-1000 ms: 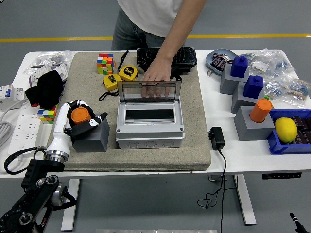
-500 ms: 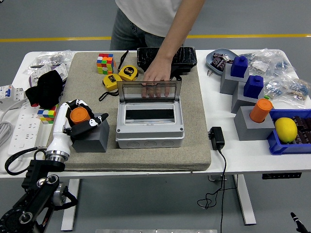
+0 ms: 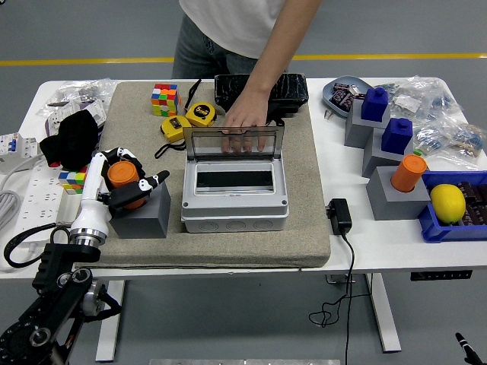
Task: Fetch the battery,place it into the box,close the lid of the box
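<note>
- While the lid (image 3: 234,141) of the grey box (image 3: 234,199) stands raised, held up at its top edge by a person's hand (image 3: 246,122) from the far side of the table (image 3: 358,251), the task appears to be in its first step: the box interior shows no battery and closing is not yet possible.
- One grey mat (image 3: 304,228) covers the table's middle and carries the box, one black case (image 3: 293,87) behind it, and one grey block (image 3: 144,217) at the left.
- One left hand (image 3: 122,186) is in view, its fingers curled around the orange battery (image 3: 124,176) at the top of that grey block; whether the battery is clear of its seat I cannot tell. Only a fingertip of the right hand is in view, at the bottom right corner.
- Judged remaining: lift and carry the battery to the box, set it inside, close the lid.
- Grey blocks at the right: three, bearing two blue batteries (image 3: 374,103) and one further orange battery (image 3: 409,172). Orange cylinders total two.
- One blue bin (image 3: 430,228) holding one lemon (image 3: 447,202).
- Colour cubes: two, one (image 3: 164,99) on the mat, one (image 3: 72,179) beside the arm.
- Yellow tape measures (image 3: 199,114): two.
- One black power adapter (image 3: 339,216) with its cable.
</note>
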